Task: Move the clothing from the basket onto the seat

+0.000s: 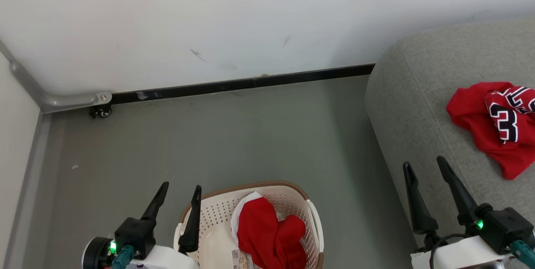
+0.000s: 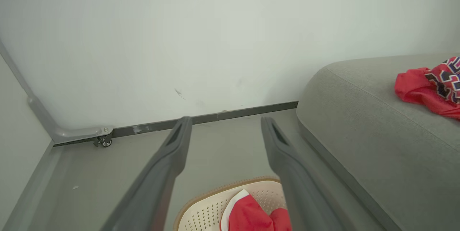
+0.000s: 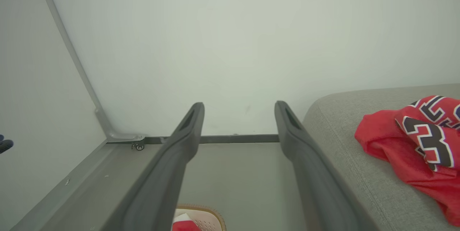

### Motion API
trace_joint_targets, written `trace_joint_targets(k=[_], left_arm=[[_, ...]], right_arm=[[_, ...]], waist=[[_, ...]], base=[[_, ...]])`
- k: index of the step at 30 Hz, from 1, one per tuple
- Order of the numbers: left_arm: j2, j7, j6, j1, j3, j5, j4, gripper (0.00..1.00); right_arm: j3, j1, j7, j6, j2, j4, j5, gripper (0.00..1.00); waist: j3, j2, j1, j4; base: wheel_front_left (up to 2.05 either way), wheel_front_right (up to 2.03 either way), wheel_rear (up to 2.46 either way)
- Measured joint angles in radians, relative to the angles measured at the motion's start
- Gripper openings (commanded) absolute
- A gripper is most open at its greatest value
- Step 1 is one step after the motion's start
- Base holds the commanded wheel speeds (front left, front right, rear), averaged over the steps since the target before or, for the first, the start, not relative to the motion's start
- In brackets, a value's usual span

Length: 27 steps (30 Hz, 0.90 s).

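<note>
left tool (image 1: 182,185) seen released by basket (image 1: 259,185) left rim, right tool (image 1: 423,161) seen released by seat (image 1: 409,93) edge, grey floor (image 1: 250,135) stretched between, white wall (image 1: 250,18) behind

The left end effector (image 2: 226,119), fingers (image 2: 172,152) spread, hangs above the basket (image 2: 206,207) with red clothing (image 2: 251,218) inside.

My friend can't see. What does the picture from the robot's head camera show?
A red garment lies in a cream basket on the grey floor, and a red numbered jersey lies on the grey seat at right. The left gripper and right gripper are open and empty at the bottom.
</note>
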<state>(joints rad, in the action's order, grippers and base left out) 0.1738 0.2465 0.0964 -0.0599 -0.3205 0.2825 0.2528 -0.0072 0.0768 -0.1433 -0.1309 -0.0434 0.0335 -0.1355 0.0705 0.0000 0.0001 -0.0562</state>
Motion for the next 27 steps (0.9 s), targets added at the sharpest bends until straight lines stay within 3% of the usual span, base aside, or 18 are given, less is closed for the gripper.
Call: trace_joint_targets(k=[27], left_arm=[[-0.017,-0.026,-0.036,-0.227,-0.042,-0.050,0.143,1.00]], right_arm=[[-0.024,-0.164,-0.003,0.000,0.000,-0.125,0.039,1.00]], waist=[[0.251,0.0000,0.0000,-0.046]], base=[[0.00,0.00,0.00]])
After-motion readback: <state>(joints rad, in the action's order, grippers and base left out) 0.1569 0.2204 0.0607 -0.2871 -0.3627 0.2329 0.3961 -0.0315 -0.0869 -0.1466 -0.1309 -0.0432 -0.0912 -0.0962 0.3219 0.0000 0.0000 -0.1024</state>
